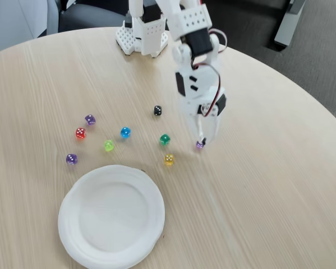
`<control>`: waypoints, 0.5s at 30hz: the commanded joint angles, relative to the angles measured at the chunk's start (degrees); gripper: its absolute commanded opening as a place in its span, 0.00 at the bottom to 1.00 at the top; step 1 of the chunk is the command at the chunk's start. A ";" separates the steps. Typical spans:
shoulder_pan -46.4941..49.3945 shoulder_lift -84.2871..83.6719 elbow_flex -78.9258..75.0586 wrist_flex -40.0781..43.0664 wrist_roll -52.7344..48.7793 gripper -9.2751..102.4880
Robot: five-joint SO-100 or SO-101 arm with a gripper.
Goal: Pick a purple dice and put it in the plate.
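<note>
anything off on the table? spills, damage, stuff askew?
Nothing stands out. The plate lies flat and empty, the coloured dice sit loose on the table, and the hand is down at a purple dice right of the green one.

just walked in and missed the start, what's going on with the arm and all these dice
A white robot arm reaches down over a round wooden table, its tool lowered onto a purple die; whether it has gripped it is unclear. Two more purple dice lie at the left of the fixed view, with red, blue, green, lime, yellow and black dice scattered between. The white plate in front holds nothing yet.
</note>
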 commanded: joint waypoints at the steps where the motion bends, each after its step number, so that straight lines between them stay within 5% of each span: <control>1: 0.00 -0.26 -2.11 -0.70 0.26 0.08; 15: 0.00 0.53 -2.11 -0.53 1.67 0.17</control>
